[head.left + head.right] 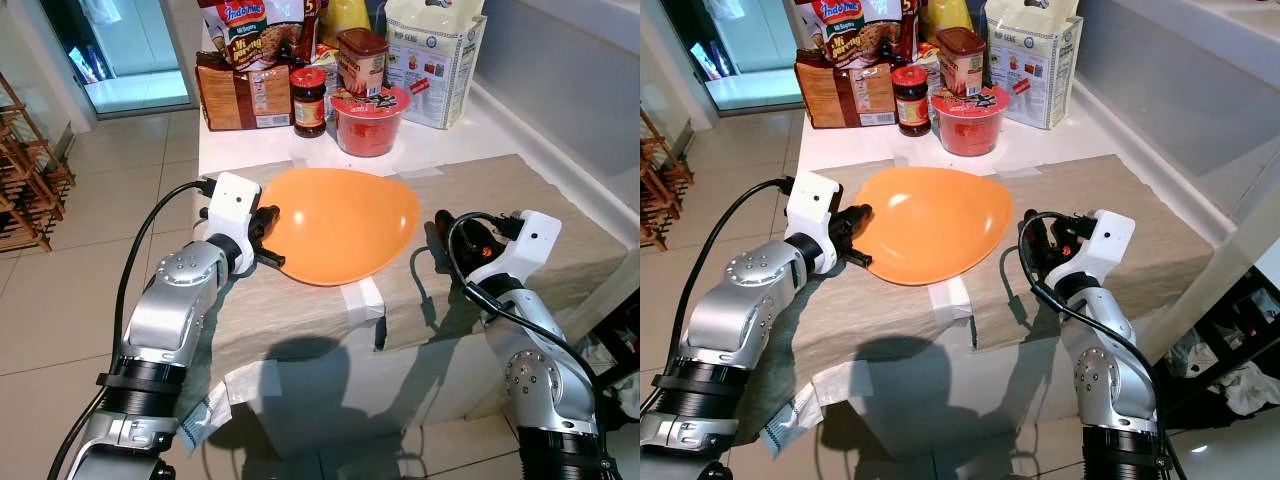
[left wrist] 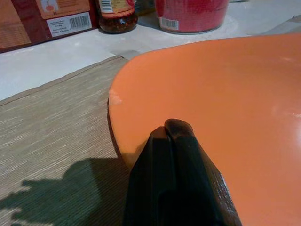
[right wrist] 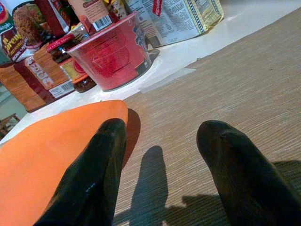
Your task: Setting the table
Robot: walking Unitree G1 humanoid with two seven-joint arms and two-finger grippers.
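At centre-left of the head view, the left tool [image 1: 268, 235] is clenched above the rim of the orange plate [image 1: 340, 225], which sits mid-frame over the woven mat [image 1: 500, 215] on the bench [image 1: 245, 145]. At right, the right tool [image 3: 160, 174] rests released (fingers spread) beside the plate's edge. Groceries, including a red cup [image 1: 367, 120], stand at the top.

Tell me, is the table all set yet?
Not yet. Done: the mat lies flat on the table. In hand: nothing; the left gripper is shut above the edge of the orange plate, which is over the mat. The right gripper is open beside it. Left: moving the left gripper clear of the plate. I see no cups or cutlery.
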